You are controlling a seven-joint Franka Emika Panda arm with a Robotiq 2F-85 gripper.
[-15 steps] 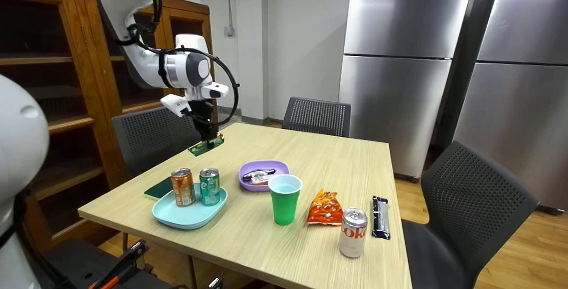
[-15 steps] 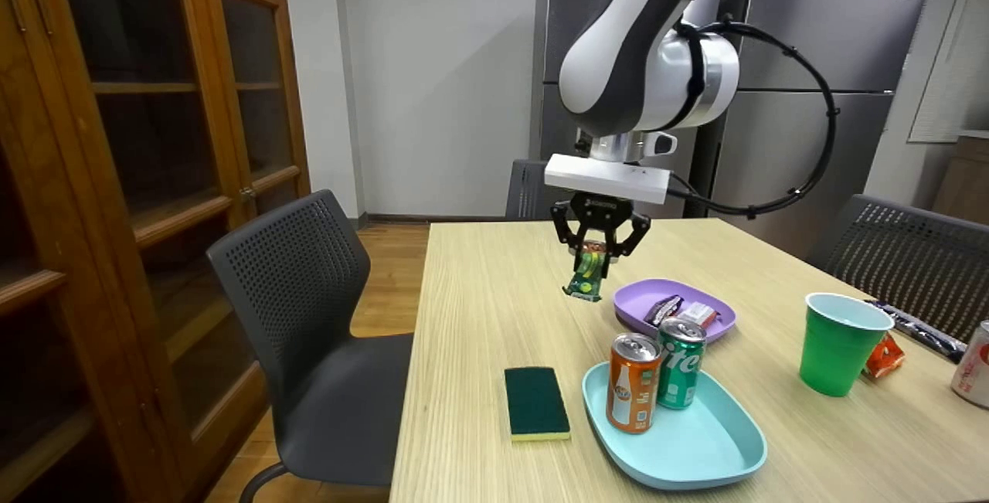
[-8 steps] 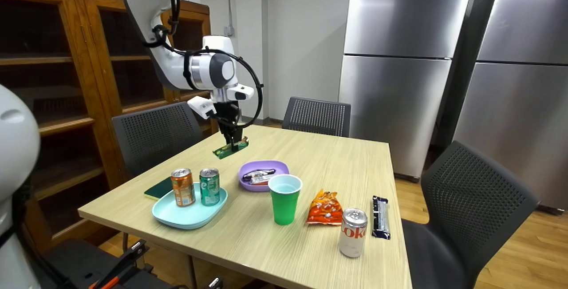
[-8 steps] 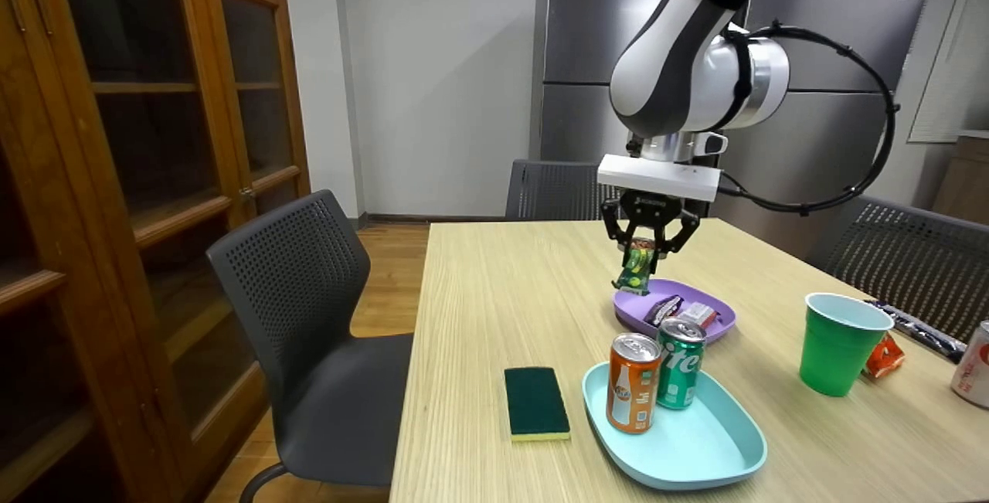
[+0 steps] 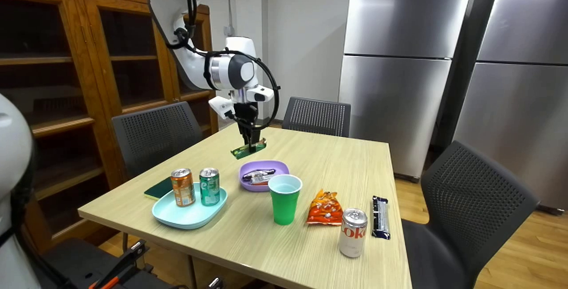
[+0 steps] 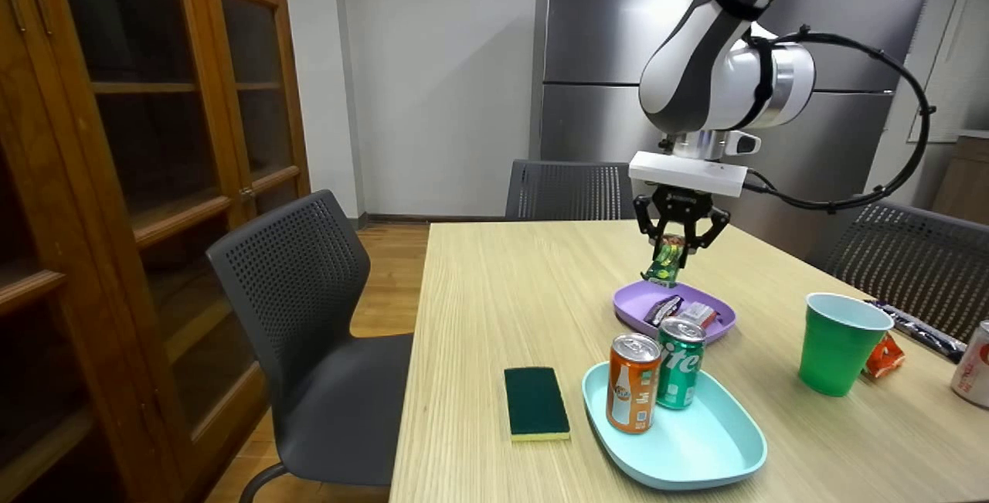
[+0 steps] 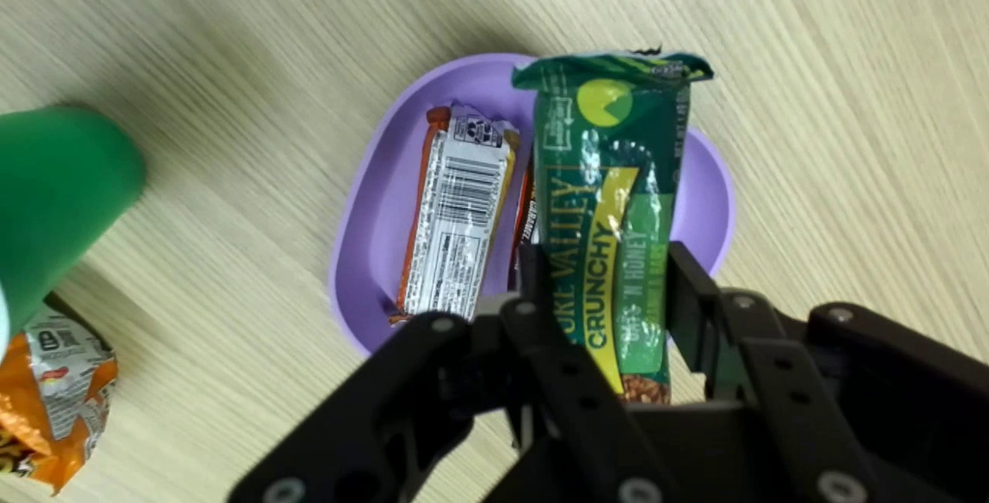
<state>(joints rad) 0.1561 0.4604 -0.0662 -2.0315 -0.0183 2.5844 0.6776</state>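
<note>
Wrist view: my gripper [image 7: 606,279] has its jaws narrowed onto a green granola bar [image 7: 606,202], which runs lengthwise up the frame, right of centre, seen across a purple tray [image 7: 375,248]. Over the past second I have carried the bar rightward in both exterior views while the tray has stayed put, so it now hangs close to that tray; I judge the carry is under way, with the bar not set down. How high it hangs I cannot tell. The jaws hide the start of its brand name, and the bar blocks much of the tray's right side and most of a dark wrapper [image 7: 525,217], leaving a silver-backed wrapper [image 7: 456,217] plain near centre. At the left edge, a green cup [image 7: 62,186] and an orange snack bag [image 7: 69,395] are cut off.
</note>
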